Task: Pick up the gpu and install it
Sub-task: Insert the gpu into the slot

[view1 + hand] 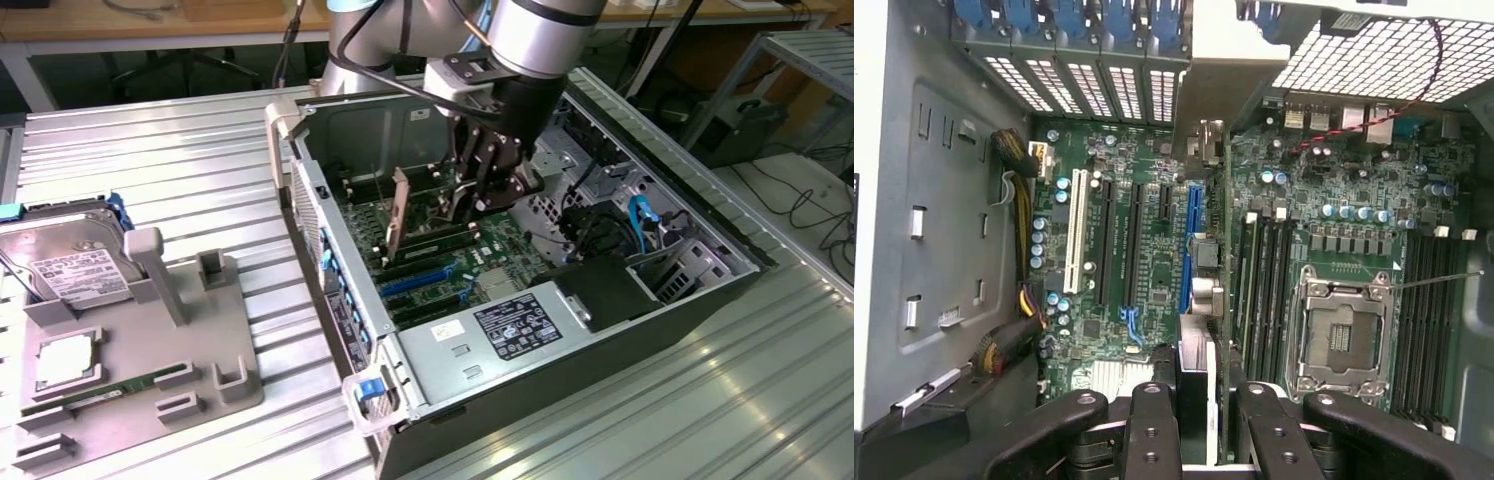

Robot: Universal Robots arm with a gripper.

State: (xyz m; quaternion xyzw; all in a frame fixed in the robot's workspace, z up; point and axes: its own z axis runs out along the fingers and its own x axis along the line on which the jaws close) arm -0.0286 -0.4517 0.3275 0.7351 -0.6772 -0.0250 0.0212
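A silver ridged table (174, 180) holds an open computer case (694, 300). The gripper (470, 200) holds the gpu (396, 225) on edge, just under its fingers (1154, 440).

Computer case (694, 215): bare sheet metal, dull grey, perforated panels. Motherboard (1134, 260) inside the case: green laminate, semi-gloss, with black, white and blue plastic slots. The gpu (398, 228), standing on edge inside the case: green board with a thin metal bracket. Gripper (1194, 425) above the case interior: black matt plastic fingers (1154, 430). Arm (541, 30) over the case: smooth satin silver metal. Table (174, 170) beside the case: ribbed aluminium, reflective. Tray (147, 370) left of the case in the exterior view: matt grey plastic
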